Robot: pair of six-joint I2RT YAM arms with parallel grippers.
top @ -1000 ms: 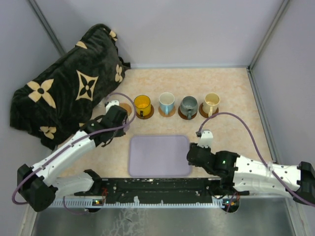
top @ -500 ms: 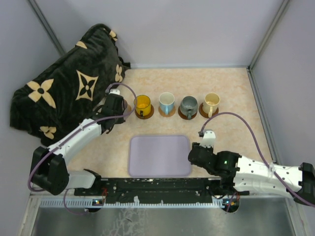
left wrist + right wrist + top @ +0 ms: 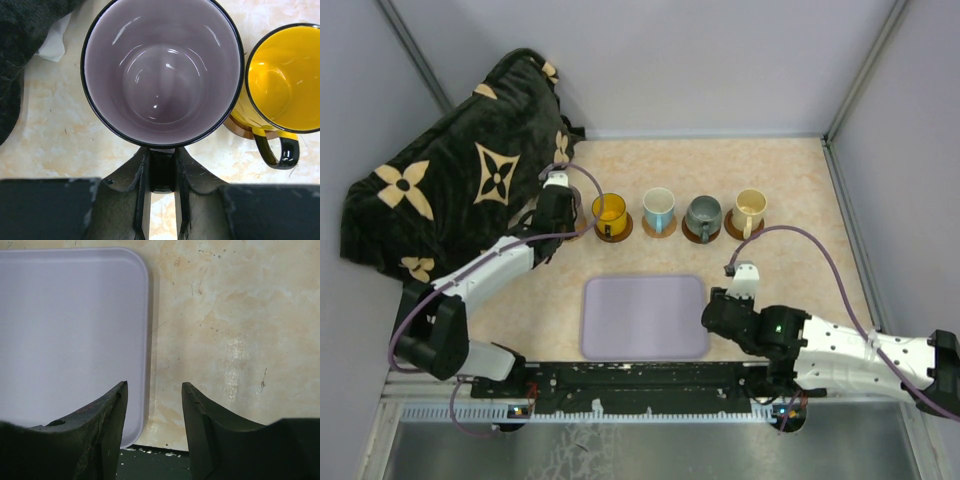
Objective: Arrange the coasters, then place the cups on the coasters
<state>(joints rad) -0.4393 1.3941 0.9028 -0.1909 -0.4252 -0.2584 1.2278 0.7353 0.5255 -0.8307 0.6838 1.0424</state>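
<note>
While the top view hides most of it under the left arm, we get the mauve mug (image 3: 162,70) clearly from the left wrist. The left gripper (image 3: 162,156) is clenched on its handle, with the mug upright and empty. Whether it sits on a coaster, neither view shows. In the top view that left gripper (image 3: 556,207) is past the far left corner of the lavender tray (image 3: 645,317), next to the dark flowered blanket (image 3: 460,170).

Four more mugs line up beyond the tray's far edge, seen only from above as a row: yellow mug (image 3: 609,211), white mug with blue handle (image 3: 659,208), grey-green mug (image 3: 703,213) and cream mug (image 3: 750,205). Each is on its own brown coaster. The left wrist view catches just the yellow mug (image 3: 280,75) just beside the mauve one, plus the rim of its coaster (image 3: 241,129) and its black handle.

We see the right gripper (image 3: 718,305) at the tray's right edge. The right wrist view adds what the top view can't. The right gripper (image 3: 152,386) has its fingers apart and nothing between them. It hangs over the tray's (image 3: 70,330) right-hand near corner and the bare tabletop (image 3: 225,330).
</note>
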